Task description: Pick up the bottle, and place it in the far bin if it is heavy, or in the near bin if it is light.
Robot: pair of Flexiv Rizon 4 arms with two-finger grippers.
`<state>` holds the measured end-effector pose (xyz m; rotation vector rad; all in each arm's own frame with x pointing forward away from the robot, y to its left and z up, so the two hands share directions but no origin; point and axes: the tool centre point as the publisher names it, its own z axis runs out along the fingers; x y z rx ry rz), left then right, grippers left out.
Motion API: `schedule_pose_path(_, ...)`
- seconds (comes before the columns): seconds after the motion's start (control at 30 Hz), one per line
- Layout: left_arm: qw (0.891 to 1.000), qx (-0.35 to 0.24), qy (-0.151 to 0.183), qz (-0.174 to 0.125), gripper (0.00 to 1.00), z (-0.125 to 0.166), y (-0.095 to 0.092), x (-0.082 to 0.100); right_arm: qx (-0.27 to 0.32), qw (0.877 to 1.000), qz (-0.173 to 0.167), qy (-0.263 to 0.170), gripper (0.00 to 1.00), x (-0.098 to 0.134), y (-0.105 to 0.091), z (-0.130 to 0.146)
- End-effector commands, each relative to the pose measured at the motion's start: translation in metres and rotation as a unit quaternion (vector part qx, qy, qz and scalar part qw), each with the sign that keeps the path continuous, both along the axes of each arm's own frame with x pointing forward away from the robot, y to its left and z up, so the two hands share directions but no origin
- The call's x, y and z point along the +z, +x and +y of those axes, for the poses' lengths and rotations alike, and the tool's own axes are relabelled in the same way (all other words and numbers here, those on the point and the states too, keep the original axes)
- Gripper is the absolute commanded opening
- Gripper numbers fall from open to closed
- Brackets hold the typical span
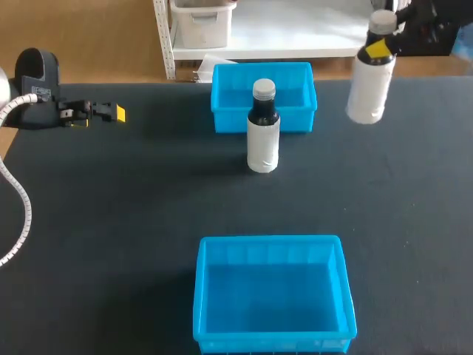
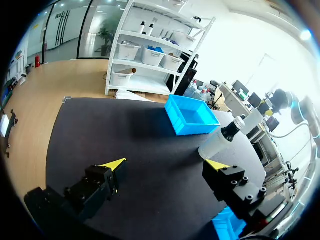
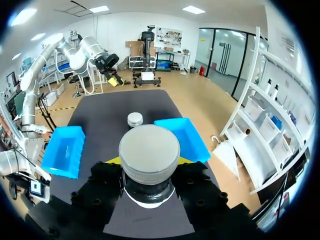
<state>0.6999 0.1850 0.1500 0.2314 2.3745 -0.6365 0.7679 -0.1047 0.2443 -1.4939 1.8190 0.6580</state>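
From the head view, the right end effector (image 1: 378,50) is clamped on the neck of a white bottle (image 1: 368,85), just under its grey cap. The bottle hangs upright off the dark tabletop (image 1: 111,222), to the right of the far bin (image 1: 264,95) and inside neither bin. Carrying it free like this probably lets the arm feel its weight, which is what decides the bin. A second bottle (image 1: 263,132) stands on the tabletop just in front of the far bin, and the near bin (image 1: 270,292) sits well apart at the front edge. The left end effector (image 1: 117,113) is parked at the far left, away from everything, likely to leave the path clear.

In the left wrist view, the left end effector (image 2: 165,166) has its fingers spread wide with nothing between them. Ahead of it lie the matte black tabletop (image 2: 115,130), the second bottle (image 2: 222,141) and the far bin (image 2: 192,116) beyond it.

In the right wrist view, the bottle's cap (image 3: 149,147) fills the space between the fingers of the right end effector (image 3: 149,161), whose yellow tips (image 3: 113,161) press in from both sides. Beyond it, the second bottle (image 3: 135,119) shows cap-on, with the far bin (image 3: 182,139) to one side and the near bin (image 3: 62,151) to the other. The surface looks flat and even, so a set-down should not tip the bottle.
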Motion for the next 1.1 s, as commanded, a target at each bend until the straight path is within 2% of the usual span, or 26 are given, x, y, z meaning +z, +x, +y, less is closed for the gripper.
schedule_pose_path(0.03, 1.000, 0.000, 0.000, 0.000, 1.00, 0.000, 0.000, 0.000, 0.030, 0.999, 0.017, 0.000, 0.00, 0.004, 0.048, 0.012)
schedule_pose_path(0.33, 1.000, 0.000, 0.000, 0.000, 1.00, 0.000, 0.000, 0.000, 0.058, 0.998, 0.005, 0.002, 0.00, 0.007, 0.099, 0.046)
schedule_pose_path(0.5, 1.000, 0.000, 0.000, 0.000, 1.00, 0.000, 0.000, 0.000, 0.070, 0.997, 0.005, 0.010, 0.00, 0.002, 0.117, 0.068)
schedule_pose_path(0.73, 1.000, 0.000, 0.000, 0.000, 1.00, 0.000, 0.000, 0.000, 0.084, 0.996, 0.008, 0.007, 0.00, -0.008, 0.132, 0.102)
schedule_pose_path(1.1, 1.000, 0.000, 0.000, 0.000, 1.00, 0.000, 0.000, 0.000, 0.106, 0.994, 0.018, 0.013, 0.00, -0.024, 0.144, 0.142)
